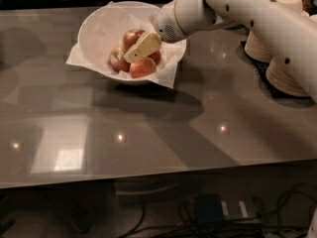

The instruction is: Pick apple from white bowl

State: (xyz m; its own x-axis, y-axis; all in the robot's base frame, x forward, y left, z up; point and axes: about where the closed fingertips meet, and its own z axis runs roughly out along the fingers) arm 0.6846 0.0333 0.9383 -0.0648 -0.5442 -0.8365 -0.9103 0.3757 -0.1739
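Single camera view, looking down across the table. Foreground, below the table edge: dark cables [277,207] and a power strip [218,209] on the floor. Middle ground: a glossy grey-brown table [148,133] that mirrors several ceiling lights as bright spots and carries the broad shadow of the arm. Beyond it, left of centre, the white bowl [80,38] stands upright on the table, lined with crinkled white paper [171,76] whose corners hang out over the rim at front right and at left.

Four apples lie close together in the bowl. A pale apple [142,67] sits nearest the camera, a left apple [118,59] just beside it, and a top apple [131,36] farthest back. The apple [155,57] of the task, the darkest red, shows only as a sliver at right and is probably the one directly beneath the gripper.

The cream-coloured gripper [142,47] is inside the bowl, tilted down to the left, right over the middle of the fruit and overlapping it. Whether it is parted or closed, or has hold of anything, cannot be told from this angle.

The white arm [247,14] runs from the gripper up and out to the right edge. Far right, partly behind the arm, two stacks [287,76] of cream disposable bowls stand on the table, well apart from the white bowl.
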